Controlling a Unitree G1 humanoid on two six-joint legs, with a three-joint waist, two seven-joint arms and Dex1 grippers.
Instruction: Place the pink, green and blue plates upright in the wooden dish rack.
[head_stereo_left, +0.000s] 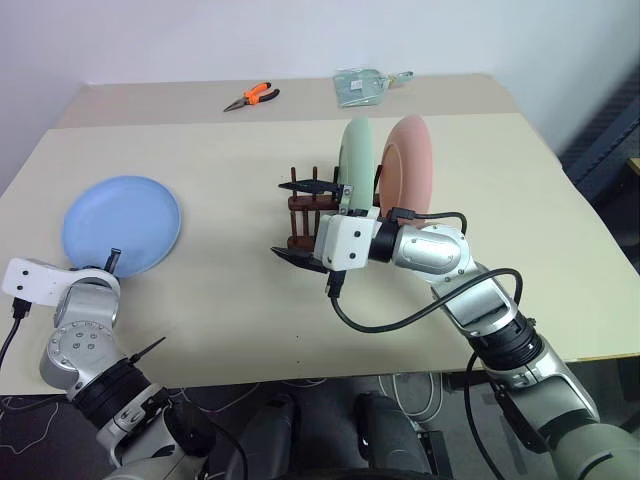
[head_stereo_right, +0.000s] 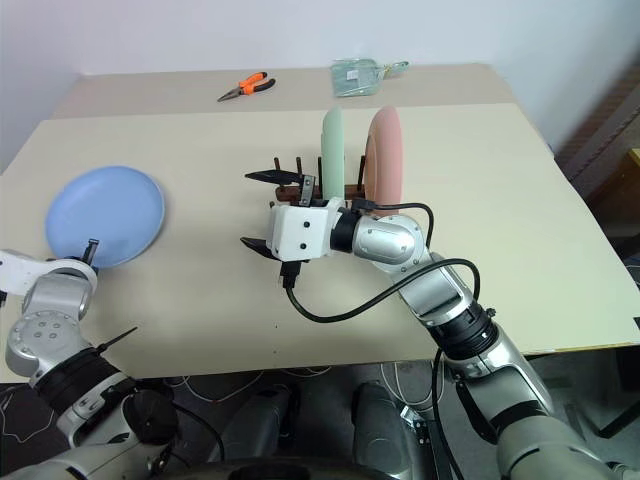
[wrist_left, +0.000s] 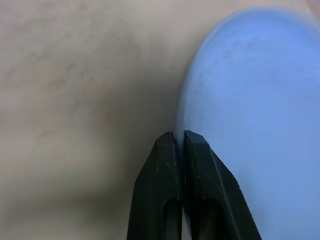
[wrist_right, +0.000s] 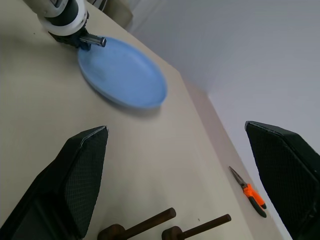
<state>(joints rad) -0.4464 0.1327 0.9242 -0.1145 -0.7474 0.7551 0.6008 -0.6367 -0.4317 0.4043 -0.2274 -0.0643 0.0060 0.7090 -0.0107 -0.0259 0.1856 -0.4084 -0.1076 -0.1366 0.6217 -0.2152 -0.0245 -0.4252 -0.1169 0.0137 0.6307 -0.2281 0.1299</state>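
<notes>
Left gripper: I see my left gripper with its black fingers pressed together on the near rim of the blue plate, pinching that edge; it sits at the lower left of the left eye view.
Left arm: the wrist is low over the table, the gripper pointing forward and slightly down toward the plate.
Right gripper: my right gripper is spread wide with nothing between its fingers, in the middle of the left eye view, pointing toward the left of the frame.
Right arm: it reaches in from the lower right, forearm roughly level, a black cable looping under the wrist.
Wooden dish rack: the wooden dish rack is just behind the right gripper, centre of the frame; its near pegs stand bare.
Rack contents: the green plate and the pink plate stand upright in it, side by side, pink to the right.
Blue plate: on the table at mid left, well apart from the rack.
Table: a beige table; orange-handled pliers and a clear plastic bag lie near its far edge, top centre.
Room: a pale wall behind.
</notes>
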